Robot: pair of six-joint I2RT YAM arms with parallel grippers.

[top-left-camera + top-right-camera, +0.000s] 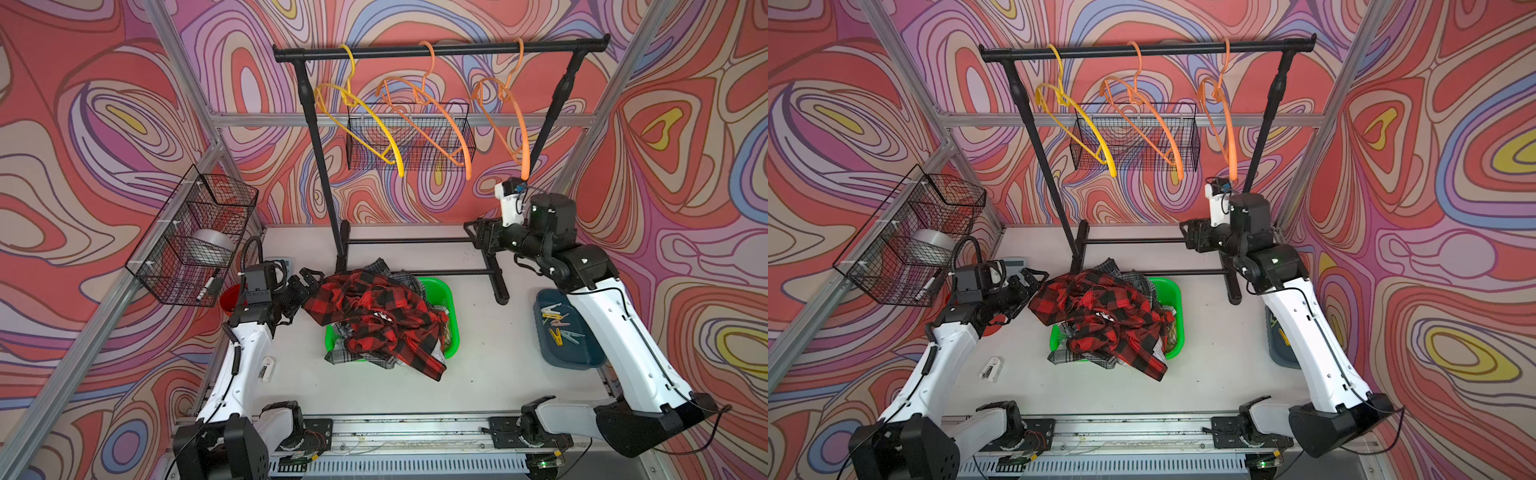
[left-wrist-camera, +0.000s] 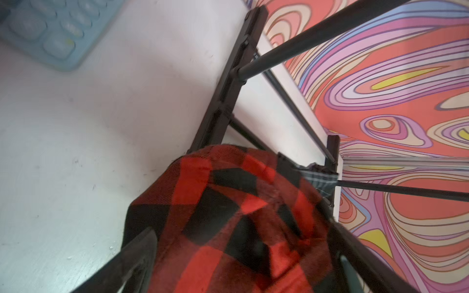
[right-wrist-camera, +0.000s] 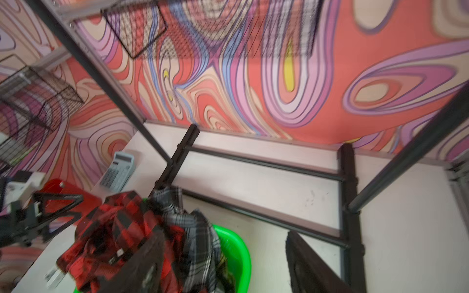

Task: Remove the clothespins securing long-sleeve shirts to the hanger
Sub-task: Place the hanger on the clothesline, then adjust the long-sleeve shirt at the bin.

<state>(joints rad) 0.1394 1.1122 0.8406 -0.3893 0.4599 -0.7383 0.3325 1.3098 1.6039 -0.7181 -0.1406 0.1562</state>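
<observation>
Well, all three hangers (image 1: 400, 166) hang bare on the rail (image 1: 436, 49). The shirts (image 1: 390, 328) sit heaped in the green basket (image 1: 449, 291) in the middle of the table (image 1: 498, 374) — the red shirt (image 1: 357, 299) on top and spilling over the rim, a grey shirt (image 1: 382, 266) under it. The clothespins (image 1: 557, 322) lie in the blue tray (image 1: 577, 353) beside my right arm. My left pincer (image 1: 307, 284) is spread wide, the red shirt's edge between its fingers. My right pincer (image 1: 473, 237) hangs above the rack's foot — its wrist view is blurred, but the fingers look parted, nothing between them.
</observation>
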